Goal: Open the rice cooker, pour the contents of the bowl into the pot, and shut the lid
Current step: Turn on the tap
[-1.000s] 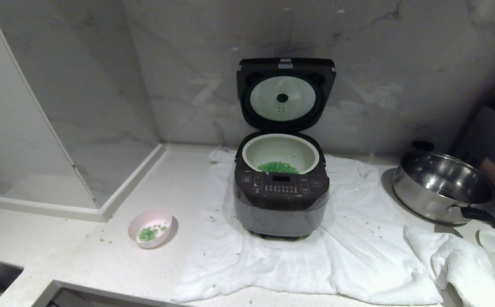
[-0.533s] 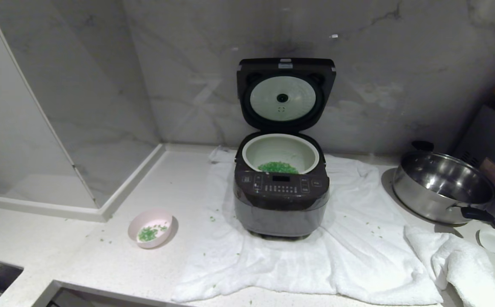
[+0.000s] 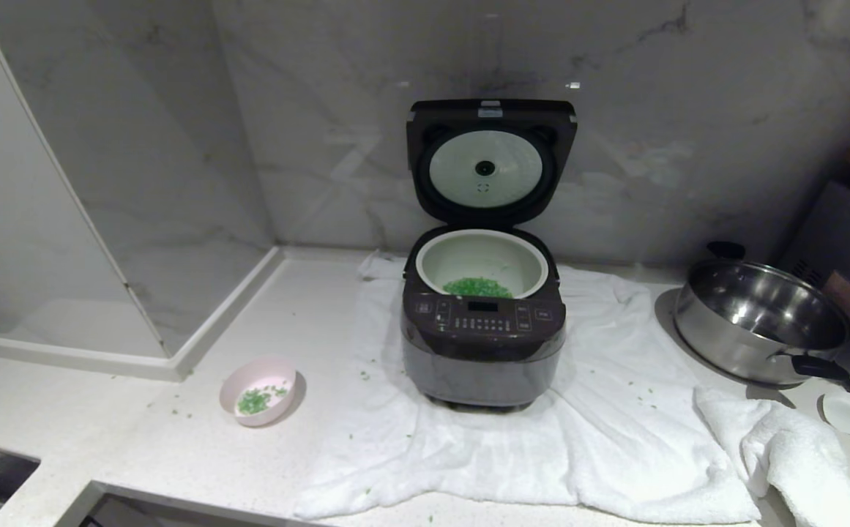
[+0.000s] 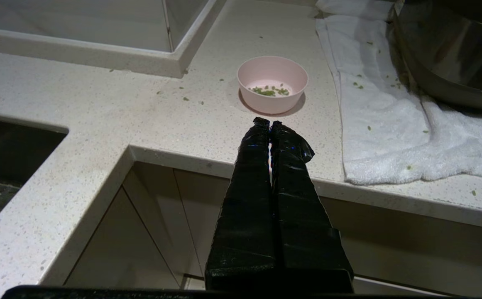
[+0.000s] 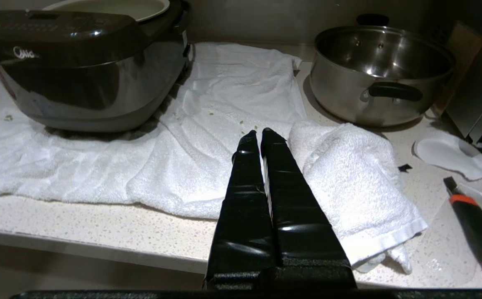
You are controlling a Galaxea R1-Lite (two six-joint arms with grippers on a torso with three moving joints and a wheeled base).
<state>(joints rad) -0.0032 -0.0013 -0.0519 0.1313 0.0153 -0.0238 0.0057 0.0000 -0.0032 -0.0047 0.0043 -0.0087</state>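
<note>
Lid [image 3: 491, 157] up, greens [image 3: 477, 287] mostly in pot [image 3: 481, 262], few left in bowl [image 3: 258, 391] near counter's front-left edge; closing remains, both grippers [image 4: 269, 123] [image 5: 257, 133] pressed together, empty, off front edge

The rice cooker [image 3: 482, 344] is sitting on a spread towel [image 3: 600, 454] toward the back edge of the table [image 3: 139, 454], its lid [image 3: 490, 157] standing upright behind the pot [image 3: 482, 256]. Chopped bits [image 3: 477, 288] are lying in the pot. The bowl [image 3: 258, 391] is resting on the table left of the towel, nearer the front edge, with a few bits [image 3: 252, 400] lying inside. A steel pan [image 3: 761, 322] is sitting toward the right edge, and a bunched towel [image 3: 798, 454] is lying in front of it.
</note>
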